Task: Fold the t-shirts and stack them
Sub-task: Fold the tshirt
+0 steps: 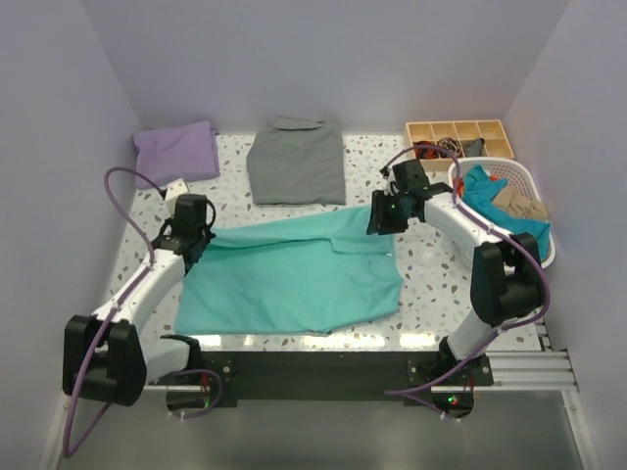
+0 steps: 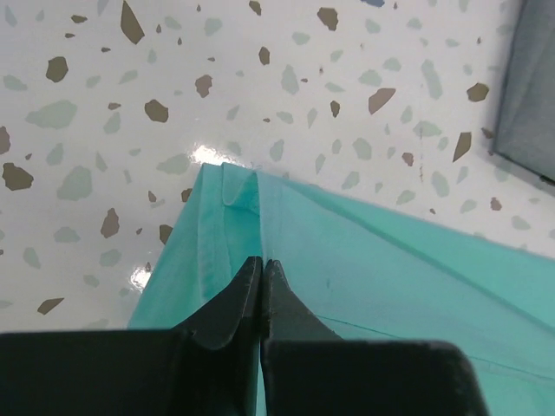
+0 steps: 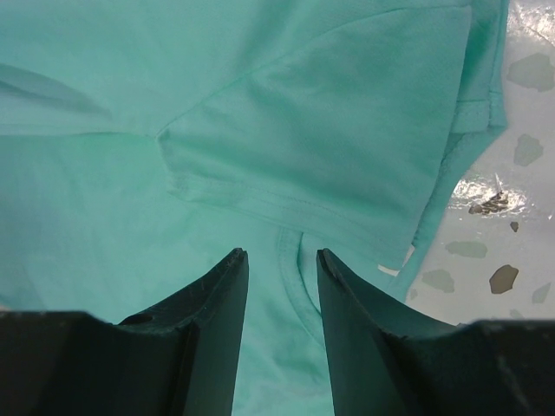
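Speckled tabletop (image 1: 431, 284), inspected left to right. Lavender t-shirt (image 1: 176, 152) lies folded at the far-left corner, judged next in line. Left gripper (image 2: 262, 264) is pinched closed on the turquoise t-shirt (image 1: 294, 279) at its far-left corner, apparently to keep the folded edge taut. That shirt lies spread mid-table towards the near edge. Grey folded shirt (image 1: 297, 162) sits at the far edge, probably the stack base. Right gripper (image 1: 384, 217), jaws apart and holding nothing, hovers over the turquoise shirt's far-right corner.

Bright even light, glare on table (image 2: 204, 154)

Spread t-shirt (image 1: 294, 279) front centre, folded garment (image 1: 296, 162) behind it, basket (image 1: 519, 174) right
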Motion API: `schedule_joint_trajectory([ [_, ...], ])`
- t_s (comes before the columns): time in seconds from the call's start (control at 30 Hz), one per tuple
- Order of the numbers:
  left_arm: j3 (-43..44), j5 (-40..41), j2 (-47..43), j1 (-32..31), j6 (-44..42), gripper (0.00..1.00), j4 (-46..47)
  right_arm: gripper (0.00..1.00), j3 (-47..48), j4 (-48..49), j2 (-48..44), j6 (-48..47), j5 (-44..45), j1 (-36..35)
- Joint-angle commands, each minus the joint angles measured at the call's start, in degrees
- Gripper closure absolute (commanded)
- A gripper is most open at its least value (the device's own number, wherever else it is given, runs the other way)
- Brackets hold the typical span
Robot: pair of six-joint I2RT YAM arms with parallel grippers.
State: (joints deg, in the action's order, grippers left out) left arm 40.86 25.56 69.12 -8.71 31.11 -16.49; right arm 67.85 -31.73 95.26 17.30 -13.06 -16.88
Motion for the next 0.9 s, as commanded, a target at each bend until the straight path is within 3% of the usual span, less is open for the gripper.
schedule_joint_trajectory([
  [0.0,0.5,1.5,-4.0,-0.1,2.7,1.0,-3.0,0.58,-0.4,0.3,-0.6,-0.1,-1.7,-0.3],
  [0.23,-5.3,0.5,-9.9,-0.1,5.4,1.0,-2.5,0.59,-0.4,0.3,0.5,0.0,-4.6,-0.9],
  [0.33,-6.9,-0.4,-13.3,-0.1,5.5,0.87,-1.6,0.59,-0.7,0.7,0.9,0.3,-5.6,-1.1],
  [0.47,-8.9,0.1,-16.8,-0.1,6.3,0.85,-3.3,0.59,-1.0,0.8,1.0,0.4,-5.5,-1.4],
  [0.57,-8.5,-0.7,-16.2,-0.1,6.9,0.68,-5.6,0.59,-0.9,0.9,1.2,0.5,-5.6,-1.4],
  [0.63,-7.9,-1.1,-15.1,-0.1,7.8,0.43,-8.0,0.59,-0.7,0.8,1.4,0.4,-5.7,-1.5],
  [0.67,-7.9,-1.1,-15.2,-0.1,8.1,0.37,-8.2,0.58,-0.7,0.8,1.4,0.5,-5.5,-1.6],
  [0.87,-8.3,-0.2,-18.5,-0.1,7.8,0.29,-5.2,0.58,-0.3,1.3,1.2,0.5,-4.7,-1.5],
])
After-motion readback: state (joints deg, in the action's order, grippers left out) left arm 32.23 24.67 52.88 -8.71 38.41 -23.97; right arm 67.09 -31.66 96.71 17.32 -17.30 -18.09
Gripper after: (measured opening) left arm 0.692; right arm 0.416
